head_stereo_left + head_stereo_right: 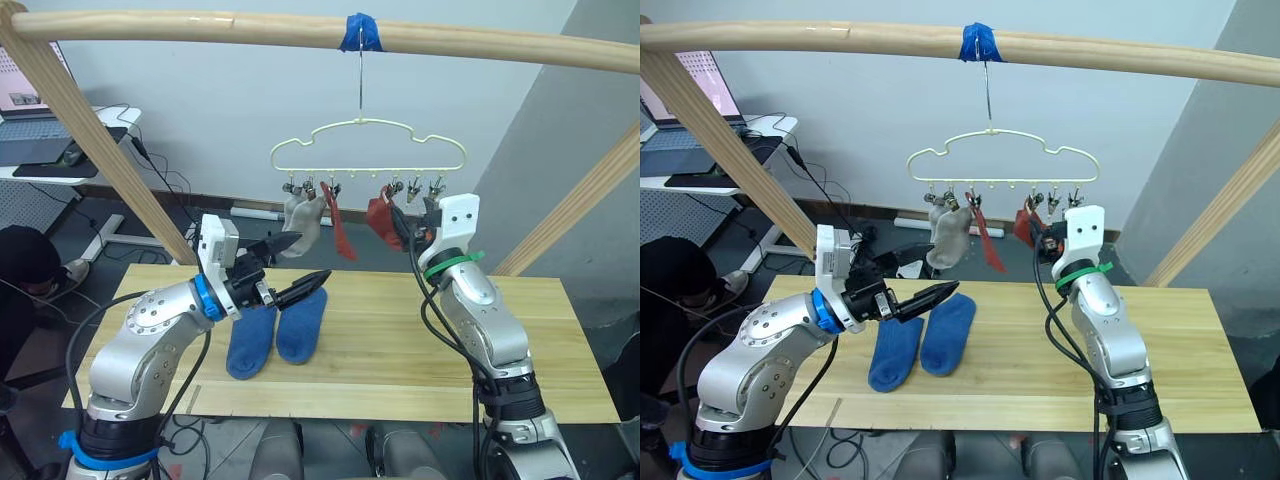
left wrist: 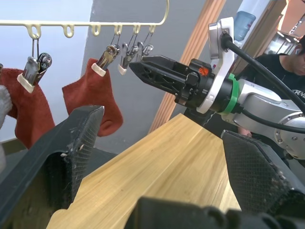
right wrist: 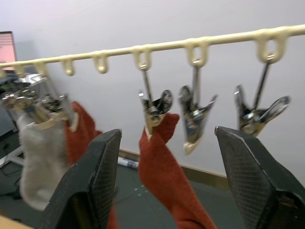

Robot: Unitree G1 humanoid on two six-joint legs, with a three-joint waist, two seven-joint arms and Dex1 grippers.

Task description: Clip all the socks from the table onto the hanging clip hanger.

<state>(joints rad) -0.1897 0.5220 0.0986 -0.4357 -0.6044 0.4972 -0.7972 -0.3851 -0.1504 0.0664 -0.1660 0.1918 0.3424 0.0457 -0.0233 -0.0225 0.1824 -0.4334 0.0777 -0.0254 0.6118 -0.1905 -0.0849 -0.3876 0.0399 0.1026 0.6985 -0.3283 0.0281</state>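
Note:
The pale-yellow clip hanger (image 1: pixel 366 148) hangs from the top pole. Two light grey socks (image 1: pixel 303 222) and two red socks (image 1: pixel 340 228) (image 1: pixel 380 218) are clipped to it. Two blue socks (image 1: pixel 252 340) (image 1: pixel 302 325) lie side by side on the table (image 1: pixel 400 340). My left gripper (image 1: pixel 298 265) is open and holds nothing; it hovers above the blue socks, just below the grey socks. My right gripper (image 3: pixel 167 136) is open and raised at the hanger's right end, where a red sock (image 3: pixel 162 167) and bare metal clips (image 3: pixel 195 112) hang in front of its fingers.
A wooden pole frame (image 1: pixel 200 28) spans overhead, with slanted legs at the left (image 1: pixel 100 150) and right (image 1: pixel 580 200). A person (image 1: pixel 25 265) sits low at the far left. A desk with a laptop (image 1: pixel 40 140) stands behind.

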